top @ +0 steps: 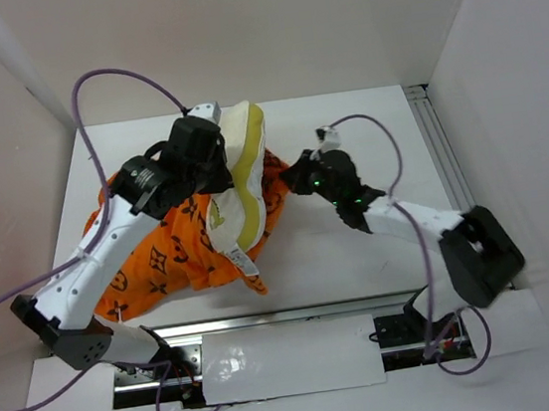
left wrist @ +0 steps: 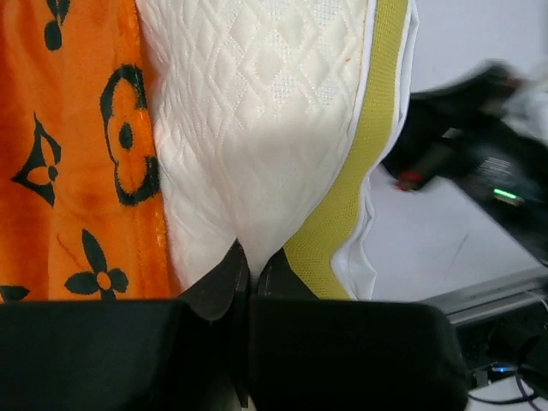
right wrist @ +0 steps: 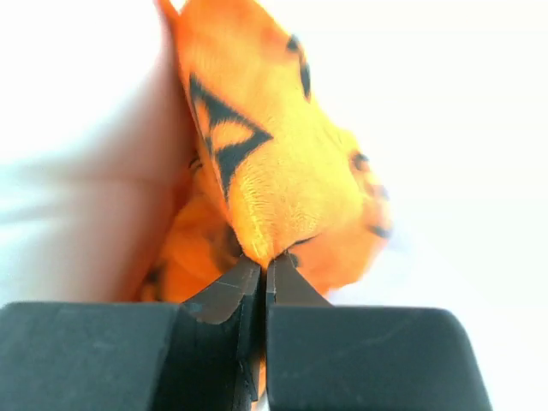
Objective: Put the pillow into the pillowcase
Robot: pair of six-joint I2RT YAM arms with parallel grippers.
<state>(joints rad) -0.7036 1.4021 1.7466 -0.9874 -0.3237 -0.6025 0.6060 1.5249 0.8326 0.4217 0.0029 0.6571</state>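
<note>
The cream-white pillow (top: 237, 185) with its yellow-green edge stands on its side at the table's middle, partly inside the orange pillowcase (top: 170, 253), which lies crumpled to its left. My left gripper (top: 211, 163) is shut on the pillow's quilted face (left wrist: 257, 128), beside the yellow edge band (left wrist: 342, 201); orange cloth (left wrist: 77, 154) hangs at the left of that view. My right gripper (top: 291, 178) is shut on a fold of the pillowcase (right wrist: 265, 180) at the pillow's right side.
White walls enclose the table (top: 361, 255) on three sides. A metal rail (top: 444, 160) runs along the right edge. A white sheet (top: 288, 359) lies over the rail between the arm bases. Purple cables loop above both arms.
</note>
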